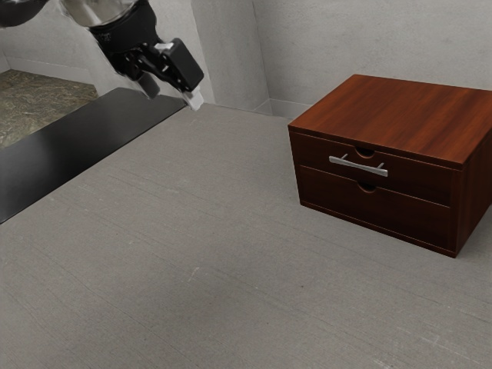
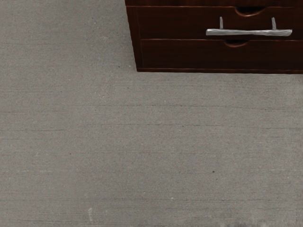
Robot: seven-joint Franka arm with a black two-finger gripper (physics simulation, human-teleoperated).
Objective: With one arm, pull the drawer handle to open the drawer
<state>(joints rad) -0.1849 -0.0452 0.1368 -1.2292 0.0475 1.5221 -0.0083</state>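
A dark red wooden cabinet with two drawers stands on the grey floor at the exterior view's right. Its upper drawer carries a silver bar handle, and both drawer fronts sit flush with the cabinet. My black gripper hangs in the air at the upper left, far from the cabinet, open with nothing between its fingers. In the wrist view the cabinet and the handle lie well ahead of my hand, beyond a wide stretch of bare floor.
A flat black strip runs along the exterior view's left under my arm. A grey wall with a pillar stands behind. Grey floor spreads between my gripper and the cabinet.
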